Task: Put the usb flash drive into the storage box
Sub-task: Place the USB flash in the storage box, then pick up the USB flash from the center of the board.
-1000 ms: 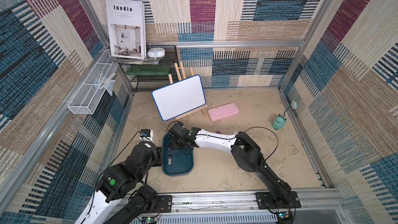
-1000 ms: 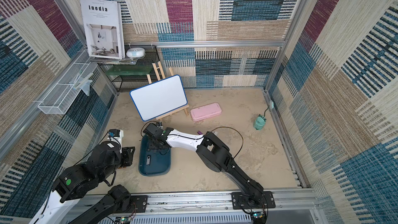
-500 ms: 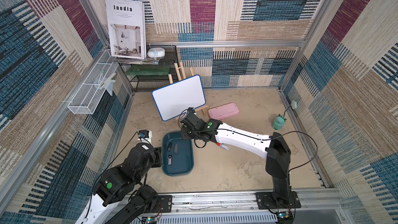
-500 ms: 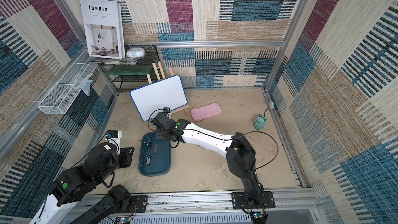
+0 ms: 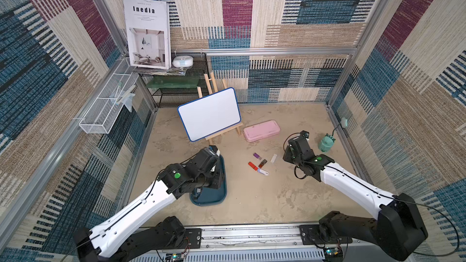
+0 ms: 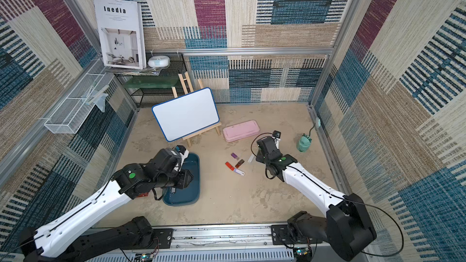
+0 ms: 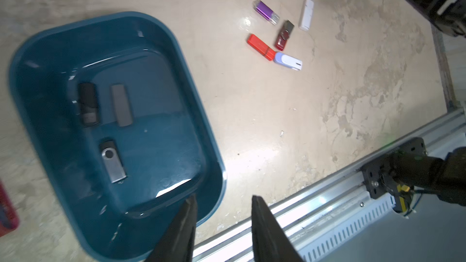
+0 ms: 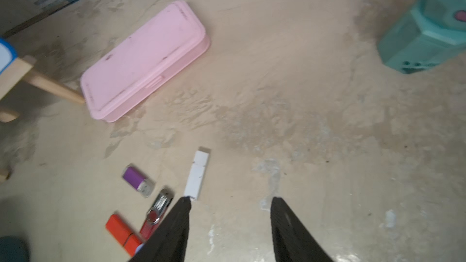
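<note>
Teal-blue plastic, the storage box (image 7: pixel 164 127) sits on the table (image 7: pixel 277 122) beneath your left gripper (image 7: pixel 223 197), whose jaws stand apart over the box's rim with nothing between them. Three usb flash drives lie inside it: a black drive (image 7: pixel 88 104), a grey drive (image 7: pixel 121 105) and a silver swivel drive (image 7: pixel 113 161). Your right gripper (image 8: pixel 230 199) is spread and empty too, one fingertip showing just beside the end of the white drive (image 8: pixel 197 176). Close by on the table you have the purple drive (image 8: pixel 138 181), dark red drive (image 8: pixel 157 212), red drive (image 8: pixel 123 233) and white-and-lavender drive (image 7: pixel 288 61).
</note>
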Controlling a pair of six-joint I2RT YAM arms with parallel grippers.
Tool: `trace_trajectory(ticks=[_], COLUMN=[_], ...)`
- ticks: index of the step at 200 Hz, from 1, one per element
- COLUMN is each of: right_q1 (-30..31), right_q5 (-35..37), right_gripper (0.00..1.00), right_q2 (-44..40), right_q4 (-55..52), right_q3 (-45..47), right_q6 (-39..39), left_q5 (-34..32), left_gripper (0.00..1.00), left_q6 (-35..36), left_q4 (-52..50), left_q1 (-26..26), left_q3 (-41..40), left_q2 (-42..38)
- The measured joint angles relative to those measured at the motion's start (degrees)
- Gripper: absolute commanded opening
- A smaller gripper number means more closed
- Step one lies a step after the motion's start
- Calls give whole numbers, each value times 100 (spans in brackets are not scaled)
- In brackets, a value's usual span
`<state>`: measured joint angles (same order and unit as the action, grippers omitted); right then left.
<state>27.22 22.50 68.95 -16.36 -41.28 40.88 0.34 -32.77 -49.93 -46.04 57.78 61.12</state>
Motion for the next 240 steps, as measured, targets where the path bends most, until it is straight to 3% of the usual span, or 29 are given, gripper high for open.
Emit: trace_trajectory(ticks=[38, 88, 158, 240], right_q1=[-710, -852, -852, -852], right_q5=[-44, 28, 212, 295], right_gripper=[60, 60, 60, 60], right_q2=[-275, -610, -466, -291], right_q4=[627, 1353, 1810, 1843], right_q3=[811, 1558, 1825, 1814], right_q6=[-232, -337, -306, -293], left_q5=[76, 466, 1169, 1574], left_gripper=[38, 37, 37, 38], left_q6=[57, 673, 1423, 1917], left_q4=[592, 955, 973, 793], left_q1=[-726, -918, -918, -713], left_q3=[671, 1825, 3289, 4245], left_q2=[1766, 3512, 5193, 6369])
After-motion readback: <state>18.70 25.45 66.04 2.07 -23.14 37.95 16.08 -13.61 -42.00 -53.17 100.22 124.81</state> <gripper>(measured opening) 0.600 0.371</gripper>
